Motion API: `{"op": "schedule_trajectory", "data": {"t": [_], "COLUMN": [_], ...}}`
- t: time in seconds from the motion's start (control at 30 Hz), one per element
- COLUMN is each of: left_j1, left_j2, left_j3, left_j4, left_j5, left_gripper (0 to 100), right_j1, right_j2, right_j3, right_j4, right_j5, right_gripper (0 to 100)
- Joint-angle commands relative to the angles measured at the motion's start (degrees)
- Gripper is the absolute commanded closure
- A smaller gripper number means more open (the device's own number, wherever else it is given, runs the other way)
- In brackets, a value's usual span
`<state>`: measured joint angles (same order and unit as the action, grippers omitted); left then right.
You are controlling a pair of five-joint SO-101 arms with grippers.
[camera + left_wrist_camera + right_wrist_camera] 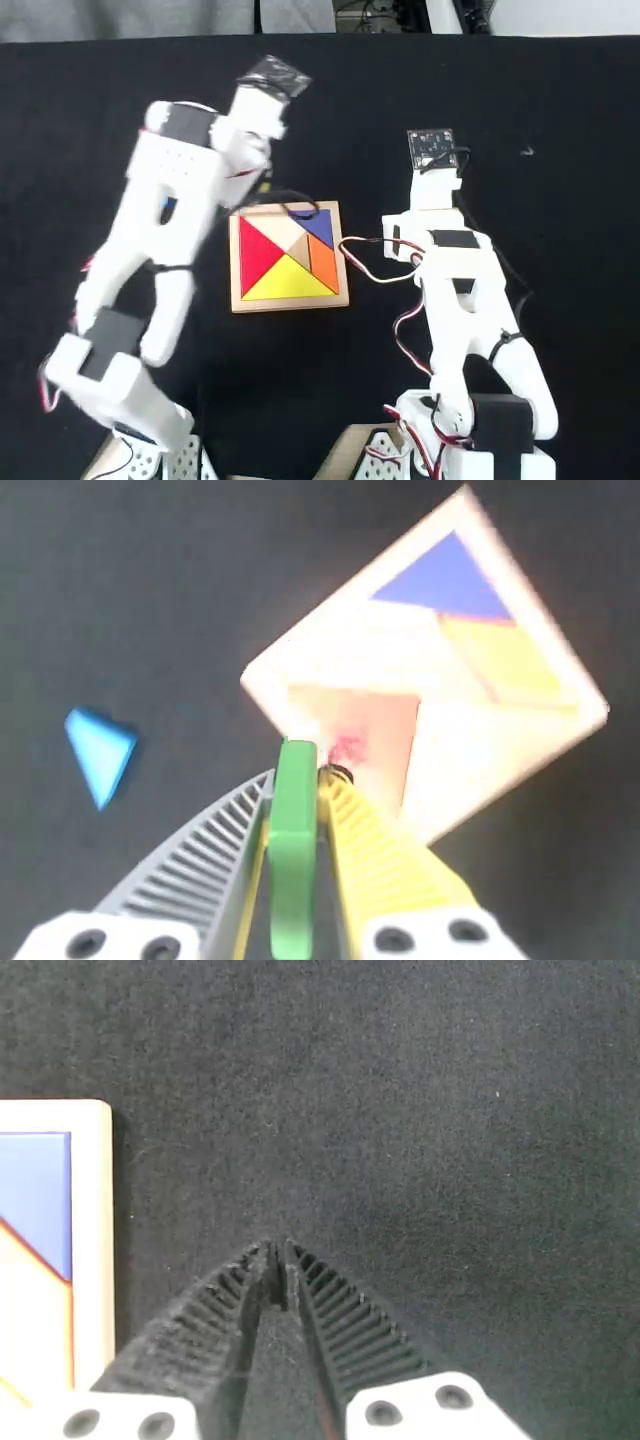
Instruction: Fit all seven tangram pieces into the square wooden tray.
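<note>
Left tool (300, 755) holds green piece (293, 860) at a corner of the wooden tray (290, 304)

The left tool is clamped on the flat green piece, held edge-on between its fingers just above one corner of the tray, which lies on the black bench (560, 200) between the two arms with red, yellow, orange and blue pieces inside. A small blue triangle (98, 752) lies on the bench, apart from the tray. The right tool (275, 1260) is closed and empty beside the tray's edge.

Black table (560, 250): tray (290, 305), blue triangle (98, 750)
</note>
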<state>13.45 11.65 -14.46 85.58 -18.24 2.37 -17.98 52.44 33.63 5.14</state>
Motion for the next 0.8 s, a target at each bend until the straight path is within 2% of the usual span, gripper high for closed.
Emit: {"op": "schedule_trajectory", "data": {"t": [0.0,0.23,0.4,0.77], "left_j1": [3.3,7.4,7.5,7.9], "left_j2": [5.5,17.8,23.9,26.4], "left_j3": [-0.6,-6.4,-9.5,-10.7], "left_j4": [-5.8,-8.4,-8.7,-8.7], "left_j5": [1.8,2.0,2.1,2.4], "left_gripper": [97,97,97,97], "right_j1": [2.1,4.2,4.2,4.0], "right_j2": [-0.5,-0.3,-0.1,-0.1], "right_j3": [-1.0,-1.0,-1.1,-1.1], "right_j4": [-1.1,-3.2,-3.2,-3.2], "right_j5": [0.4,0.4,0.4,0.4], "right_gripper": [98.7,98.7,98.7,98.7]}}
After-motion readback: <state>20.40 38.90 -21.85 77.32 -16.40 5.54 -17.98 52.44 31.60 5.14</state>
